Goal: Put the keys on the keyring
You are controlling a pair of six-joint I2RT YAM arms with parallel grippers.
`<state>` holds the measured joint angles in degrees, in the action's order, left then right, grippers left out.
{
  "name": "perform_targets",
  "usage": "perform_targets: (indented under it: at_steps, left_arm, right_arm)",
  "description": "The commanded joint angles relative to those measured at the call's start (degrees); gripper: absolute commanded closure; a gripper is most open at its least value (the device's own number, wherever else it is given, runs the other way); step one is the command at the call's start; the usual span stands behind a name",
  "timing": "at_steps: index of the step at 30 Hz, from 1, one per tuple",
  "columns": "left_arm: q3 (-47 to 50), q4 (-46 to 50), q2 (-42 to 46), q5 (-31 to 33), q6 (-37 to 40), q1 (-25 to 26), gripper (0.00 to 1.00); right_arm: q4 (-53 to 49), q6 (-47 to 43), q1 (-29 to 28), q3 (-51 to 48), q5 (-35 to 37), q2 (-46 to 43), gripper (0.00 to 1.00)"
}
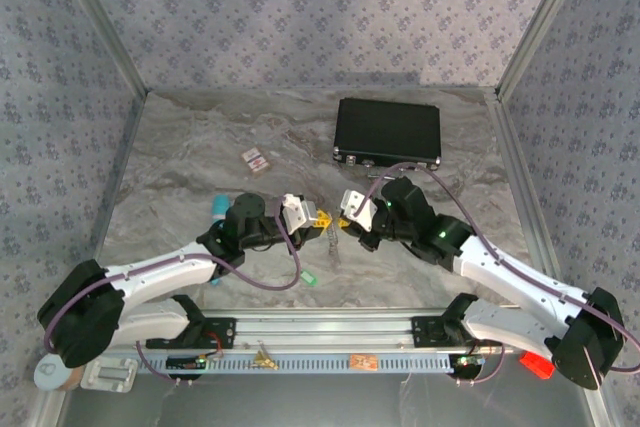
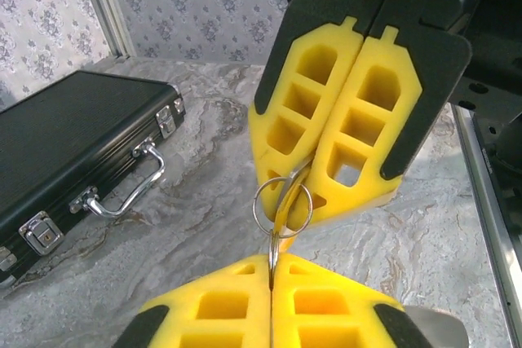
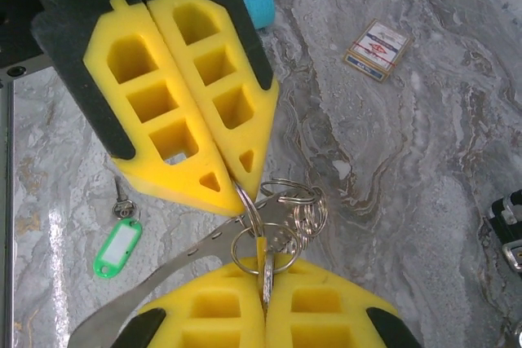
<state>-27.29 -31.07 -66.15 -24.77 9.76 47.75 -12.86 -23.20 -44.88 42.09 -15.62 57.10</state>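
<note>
Lying loose on the grey marbled table (image 3: 391, 160), nearest the arm bases: a small green-tagged key (image 3: 117, 248). Mid-table, left claw (image 3: 236, 183) and right claw (image 3: 263, 284), tips nearly touching, both clenched on the silvery split-ring keyring (image 3: 303, 216). Beyond, a black rectangular case (image 1: 387, 132). Seemingly at the ring-prying step; needed next, one claw freed to fetch that key.

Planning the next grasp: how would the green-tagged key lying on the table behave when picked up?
The green-tagged key is probably light; the tag looks thin plastic. Lifted by the tag, the metal end would likely dangle. Flat on the smooth table, it may slide if nudged.
</note>
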Motion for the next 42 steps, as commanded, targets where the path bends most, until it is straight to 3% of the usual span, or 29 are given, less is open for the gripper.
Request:
perform_targets:
  at_steps: [1, 5, 11, 14, 22, 26, 34, 42]
  left_arm:
    - [-1.4, 1.6, 1.3, 0.9, 1.1, -0.3, 0.75]
    - [0.4, 0.0, 3.6, 3.0, 1.0, -0.3, 0.48]
    - [4.5, -0.5, 12.9, 9.4, 0.9, -0.7, 0.25]
    - [5.5, 1.7, 19.0, 15.0, 0.8, -0.7, 0.01]
    - [6.4, 6.5, 33.5, 35.0, -2.8, -1.7, 0.0]
    - [5.4, 11.1, 37.8, 43.1, -8.7, -5.0, 0.0]
    - [3.4, 20.1, 39.2, 43.5, -17.7, -12.2, 0.0]
    - [3.0, 21.3, 34.0, 39.7, -22.5, -16.0, 0.0]
  right_arm:
    - [-2.5, -2.3, 0.1, 4.5, -0.1, 0.2, 1.0]
    - [-4.8, -4.5, 0.2, 7.3, 0.4, 2.0, 1.0]
    - [-6.2, -6.8, 0.1, 11.4, -0.2, 6.2, 1.0]
    - [-4.8, -7.4, -0.3, 13.6, -1.4, 9.2, 1.0]
    - [1.5, -5.8, -4.8, 22.7, -3.4, 20.1, 1.0]
    - [7.6, -1.0, -7.2, 27.9, -2.1, 26.3, 1.0]
    - [10.0, 10.6, -5.1, 26.8, 5.8, 33.4, 1.0]
    - [-4.3, 11.8, -0.6, 16.8, 11.7, 28.8, 1.0]
